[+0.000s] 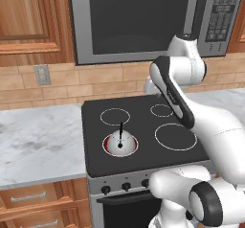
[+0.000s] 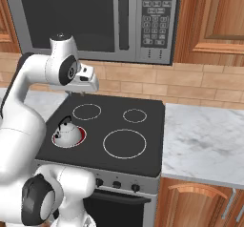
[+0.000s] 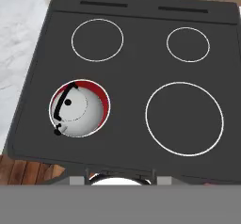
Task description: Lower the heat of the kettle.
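Note:
The kettle [image 1: 119, 143] is a small white-grey dome with a thin black handle, standing on the front left burner, which glows red around its base. It shows again in the right base view [image 2: 66, 133] and from above in the hand view [image 3: 77, 109]. My gripper [image 2: 84, 92] hangs high over the middle of the black stove top [image 1: 143, 157], pointing straight down and well apart from the kettle. Its fingertips [image 3: 77, 180] stand wide apart at the bottom of the hand view, open with nothing between them.
A row of dark knobs [image 1: 126, 186] runs along the stove's front panel, also seen in the right base view [image 2: 116, 185]. A microwave [image 1: 139, 16] hangs above the stove. Marble counters lie to the left [image 1: 38, 143] and right [image 2: 205, 142]. The other three burners [image 3: 183, 119] are bare.

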